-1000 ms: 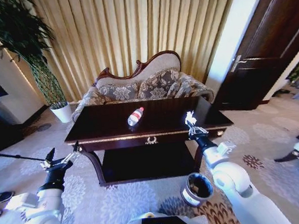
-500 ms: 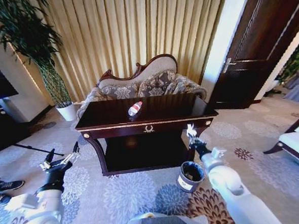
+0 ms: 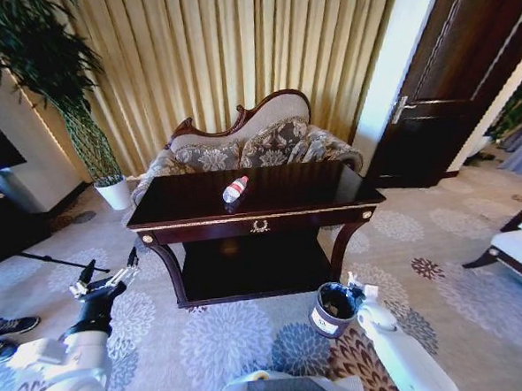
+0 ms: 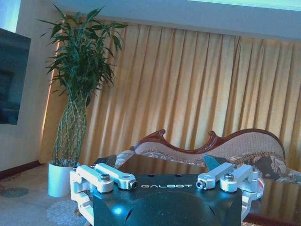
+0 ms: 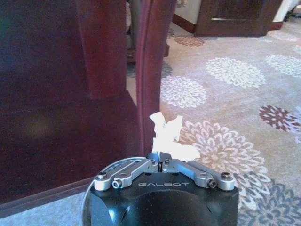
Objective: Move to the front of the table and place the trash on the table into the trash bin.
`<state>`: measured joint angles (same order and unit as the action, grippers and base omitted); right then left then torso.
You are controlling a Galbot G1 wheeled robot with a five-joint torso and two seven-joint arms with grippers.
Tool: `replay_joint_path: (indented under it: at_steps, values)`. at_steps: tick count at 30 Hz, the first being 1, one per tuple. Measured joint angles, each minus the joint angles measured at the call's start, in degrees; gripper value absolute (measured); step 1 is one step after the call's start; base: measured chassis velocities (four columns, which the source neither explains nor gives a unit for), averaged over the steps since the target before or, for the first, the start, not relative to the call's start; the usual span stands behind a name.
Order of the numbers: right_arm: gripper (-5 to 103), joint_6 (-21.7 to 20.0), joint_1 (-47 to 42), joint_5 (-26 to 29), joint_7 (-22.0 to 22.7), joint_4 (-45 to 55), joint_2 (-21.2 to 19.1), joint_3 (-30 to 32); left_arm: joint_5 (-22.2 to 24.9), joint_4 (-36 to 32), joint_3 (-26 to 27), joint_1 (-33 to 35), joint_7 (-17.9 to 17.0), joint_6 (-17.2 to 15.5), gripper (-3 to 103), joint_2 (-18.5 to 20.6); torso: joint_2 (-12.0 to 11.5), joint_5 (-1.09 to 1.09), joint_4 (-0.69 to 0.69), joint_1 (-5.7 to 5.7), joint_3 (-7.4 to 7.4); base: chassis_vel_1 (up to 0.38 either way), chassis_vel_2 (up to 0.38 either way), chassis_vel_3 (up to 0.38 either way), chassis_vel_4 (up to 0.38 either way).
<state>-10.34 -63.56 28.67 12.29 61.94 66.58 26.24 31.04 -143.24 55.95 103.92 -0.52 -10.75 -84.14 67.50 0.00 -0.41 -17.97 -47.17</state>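
A white plastic bottle with a red label (image 3: 235,190) lies on the dark glossy table (image 3: 296,196), near the middle of its top. The small round trash bin (image 3: 335,308) stands on the carpet by the table's front right leg. My right gripper (image 3: 354,286) hangs low at the bin's right rim, shut on a crumpled white paper wad (image 5: 168,139). In the right wrist view, that gripper (image 5: 162,159) pinches the wad in front of the table leg (image 5: 153,70). My left gripper (image 3: 106,278) is held out over the carpet left of the table, open and empty (image 4: 160,165).
A cushioned sofa (image 3: 249,147) stands behind the table against the gold curtains. A potted plant (image 3: 95,161) is at the back left, a dark door (image 3: 449,86) at the right. A chair's edge (image 3: 521,250) shows at far right. Patterned carpet surrounds the table.
My right gripper has come down from the table's front right edge to the bin's rim, carrying the paper wad. The head camera has shifted. The left arm has stayed put.
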Motion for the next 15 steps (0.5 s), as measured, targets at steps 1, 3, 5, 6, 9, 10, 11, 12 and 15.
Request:
replay_joint_path:
  at_steps: [1,3,5,6,9,10,11,12,15]
  values:
    - [0,0.1,1.0,-0.1,0.0,-1.4,0.2,-0.2,0.0,0.0,0.0,0.0,0.0,0.0,100,-0.1,0.0,-0.01,0.00,-0.01,-0.01,0.000,0.000,0.000,0.000]
    - [-1,0.2,1.7,-0.3,0.0,-2.3,0.4,-0.4,0.0,0.0,0.0,0.0,0.0,0.0,100,-0.2,0.0,0.01,-0.01,-0.04,-0.01,0.000,0.000,0.000,0.000]
    - [4,0.2,2.0,-0.8,-0.2,-2.4,0.6,-0.6,0.0,0.0,0.0,0.0,0.1,0.0,100,-0.3,0.0,0.00,-0.01,-0.04,-0.01,0.000,0.000,0.000,0.000]
    - [9,0.2,2.1,-1.4,-0.3,-2.5,0.7,-0.6,0.0,0.0,0.0,0.0,0.1,0.1,100,-0.4,0.0,0.00,0.00,-0.03,-0.01,0.000,0.000,0.000,0.000]
    - [20,0.2,2.1,-2.1,-0.4,-2.6,0.8,-0.6,0.0,0.0,0.0,0.2,0.4,0.1,100,-0.5,0.0,0.00,-0.02,-0.02,0.00,0.000,0.000,0.000,0.000]
    - [25,0.2,2.0,-2.4,-0.8,-2.8,0.8,-0.5,0.0,0.0,0.0,0.2,0.6,0.1,100,-0.6,0.0,-0.01,-0.02,-0.02,0.00,0.000,0.000,0.000,0.000]
    - [25,0.2,2.0,-2.4,-0.8,-2.8,0.8,-0.5,0.0,0.0,0.0,0.2,0.6,0.1,100,-0.6,0.0,-0.01,-0.02,-0.02,0.00,0.000,0.000,0.000,0.000]
    - [31,0.2,1.8,-2.7,-1.3,-2.8,0.7,-0.5,0.0,0.0,0.0,0.2,0.6,0.2,100,-0.7,0.0,0.00,-0.02,-0.03,0.00,0.000,0.000,0.000,0.000]
    - [47,0.2,1.2,-3.0,-2.0,-2.7,0.5,-0.3,0.0,0.0,-0.1,0.2,0.7,0.2,100,-0.7,0.0,0.00,-0.02,-0.03,-0.01,0.000,0.000,0.000,0.000]
